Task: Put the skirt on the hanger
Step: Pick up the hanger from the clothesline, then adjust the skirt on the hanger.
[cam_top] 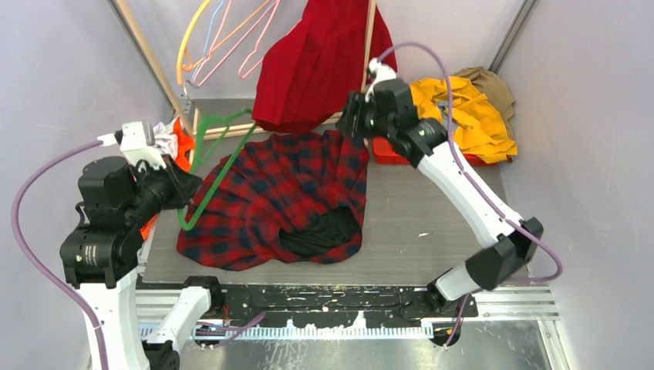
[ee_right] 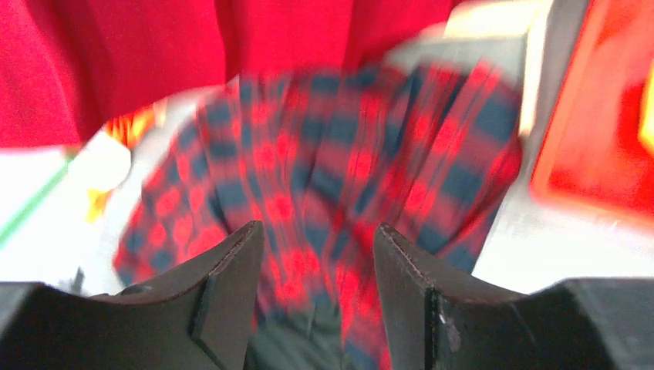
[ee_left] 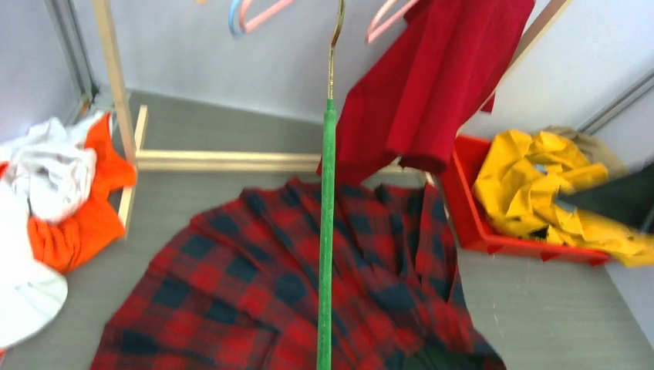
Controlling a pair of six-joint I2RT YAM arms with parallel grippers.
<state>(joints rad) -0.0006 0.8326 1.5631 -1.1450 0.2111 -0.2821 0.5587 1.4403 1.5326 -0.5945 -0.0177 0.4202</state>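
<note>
The bright-red skirt [cam_top: 316,65] hangs from the top of the wooden rack at the back, its hem above the table [ee_left: 432,85] [ee_right: 154,54]. The hanger is in my left gripper. My right gripper [cam_top: 355,116] hovers just right of the skirt's lower edge. In the right wrist view its fingers stand apart with nothing between them [ee_right: 316,231], over blurred plaid cloth. My left gripper [cam_top: 183,187] is at the left, shut on a green hanger [cam_top: 220,173]. That hanger's bar runs up the middle of the left wrist view [ee_left: 327,231], where the fingers themselves do not show.
A red-and-black plaid garment [cam_top: 285,200] lies spread across the table. A red bin [ee_left: 470,208] with yellow cloth [cam_top: 463,116] sits at the back right. Orange and white cloth [ee_left: 62,193] is piled at the left. Pink and yellow hangers [cam_top: 231,46] hang on the rack [ee_left: 116,77].
</note>
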